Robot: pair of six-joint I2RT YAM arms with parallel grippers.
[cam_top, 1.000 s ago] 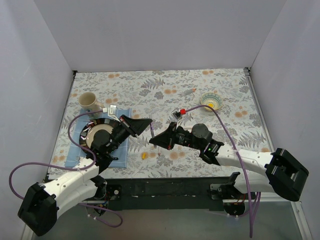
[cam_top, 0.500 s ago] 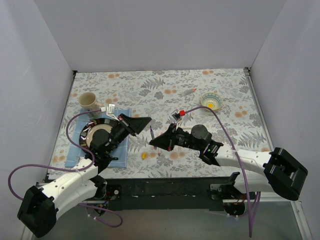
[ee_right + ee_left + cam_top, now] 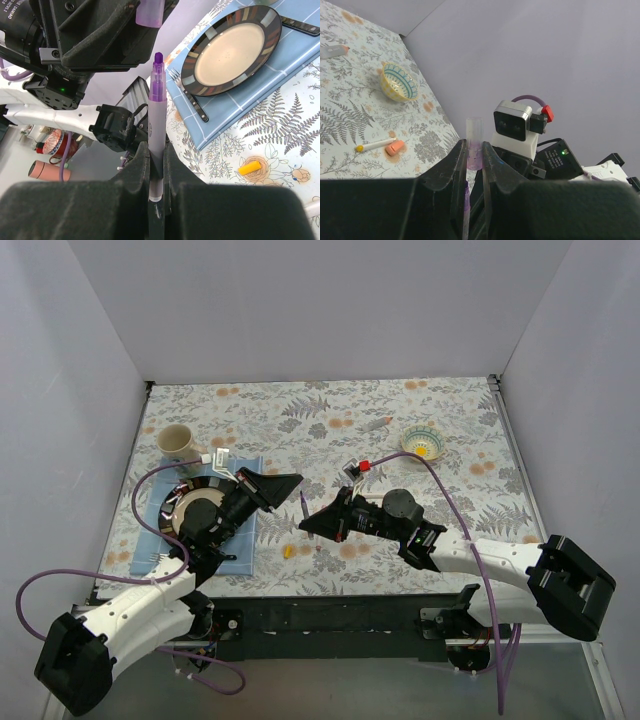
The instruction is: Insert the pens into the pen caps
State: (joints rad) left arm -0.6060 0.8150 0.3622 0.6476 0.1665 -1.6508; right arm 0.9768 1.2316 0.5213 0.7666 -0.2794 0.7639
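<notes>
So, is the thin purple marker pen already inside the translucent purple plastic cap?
Out: the pen tip sits short of the cap, a gap visible between.

purple pen (image 3: 156, 130): smooth translucent plastic | purple cap (image 3: 474, 142): clear glossy plastic | plate (image 3: 230, 52): glossy glazed ceramic | placemat (image 3: 260, 85): matt cloth | table cover (image 3: 330, 420): matt, printed

The right gripper (image 3: 156, 155) pinches a pale lilac plastic pen (image 3: 157, 107) upright, its purple tip just below, not touching, a translucent purple cap (image 3: 149, 10) clamped in the left gripper (image 3: 149, 21). A dark-rimmed cream plate (image 3: 272, 20) rests on a blue checked cloth (image 3: 280, 70); a stubby orange-yellow cap (image 3: 249, 166) lies nearby.
</notes>
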